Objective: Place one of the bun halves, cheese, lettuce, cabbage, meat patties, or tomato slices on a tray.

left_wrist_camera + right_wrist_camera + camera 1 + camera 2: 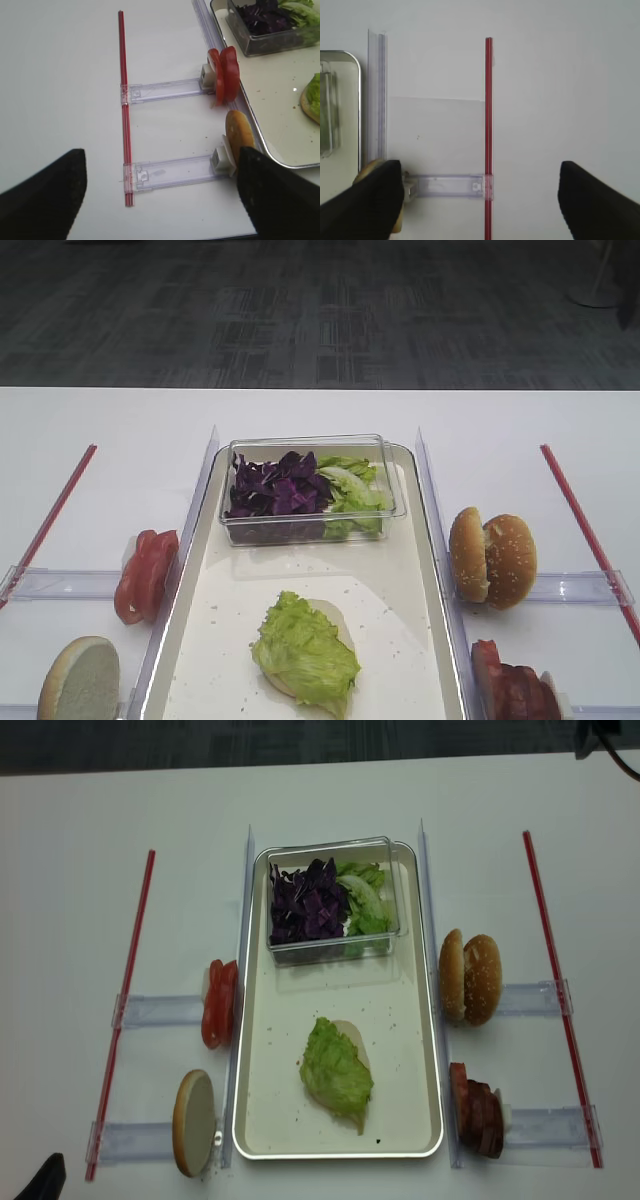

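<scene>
Your tray (420, 1020) already holds lettuce (337, 1070) over a flat bun half (352, 1037), centre toward 6 o'clock. Both claws gape empty: right claw (480, 200), left claw (160, 195); meat patties (480, 1112) wait at 4 o'clock.

White matte surface (300, 415) filling the near view, dark grey patterned carpet floor (300, 310) beyond its far edge, pale round base of some stand (600, 290) at the far right, soft even overhead light, faint shadows
</scene>
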Controlling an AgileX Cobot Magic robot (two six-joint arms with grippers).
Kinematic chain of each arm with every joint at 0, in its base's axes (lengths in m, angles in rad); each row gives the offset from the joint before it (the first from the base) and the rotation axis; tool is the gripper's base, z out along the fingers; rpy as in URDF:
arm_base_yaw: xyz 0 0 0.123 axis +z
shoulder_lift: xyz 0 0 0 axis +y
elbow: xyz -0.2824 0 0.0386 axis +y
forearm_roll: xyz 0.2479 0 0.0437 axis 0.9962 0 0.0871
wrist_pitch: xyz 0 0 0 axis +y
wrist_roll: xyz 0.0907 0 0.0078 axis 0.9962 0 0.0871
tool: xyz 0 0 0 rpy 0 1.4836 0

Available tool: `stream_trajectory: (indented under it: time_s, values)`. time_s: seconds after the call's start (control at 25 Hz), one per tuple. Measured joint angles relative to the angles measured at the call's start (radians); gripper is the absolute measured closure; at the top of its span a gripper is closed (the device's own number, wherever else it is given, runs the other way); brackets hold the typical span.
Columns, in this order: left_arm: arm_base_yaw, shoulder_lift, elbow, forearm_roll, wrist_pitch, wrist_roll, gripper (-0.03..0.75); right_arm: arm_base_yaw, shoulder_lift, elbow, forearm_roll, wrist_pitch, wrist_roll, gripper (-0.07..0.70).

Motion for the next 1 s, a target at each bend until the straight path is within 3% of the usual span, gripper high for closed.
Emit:
stream_trajectory:
  time_s: [1.0]
  values:
    - [0.000, 0.000, 0.000, 0.000, 0.000, 0.000, 0.151, 0.000, -1.154, 0.599, -0.002, 0.037, -0.016, -0.012]
